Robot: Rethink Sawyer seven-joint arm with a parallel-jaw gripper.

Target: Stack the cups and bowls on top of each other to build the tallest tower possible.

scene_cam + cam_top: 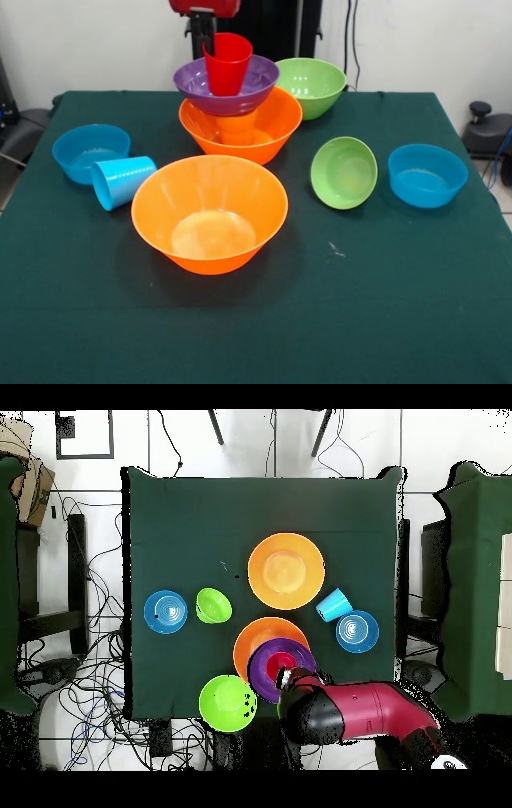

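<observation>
The tower stands at the far middle of the table: a large orange bowl (pixel 240 128) holds an upside-down orange cup (pixel 237 126), which carries the purple bowl (pixel 226 86). The red cup (pixel 227 62) stands in the purple bowl, leaning slightly. My gripper (pixel 202 36) grips the red cup's rim. In the overhead view the arm (pixel 350 712) ends over the purple bowl (pixel 272 664) and the red cup still shows. The light blue cup (pixel 122 182) lies on its side at the left.
A second large orange bowl (pixel 210 212) stands at the front middle. Small blue bowls sit at the left (pixel 90 152) and at the right (pixel 427 174). A small green bowl (pixel 344 172) rests tilted right of centre. A large green bowl (pixel 310 84) stands beside the tower.
</observation>
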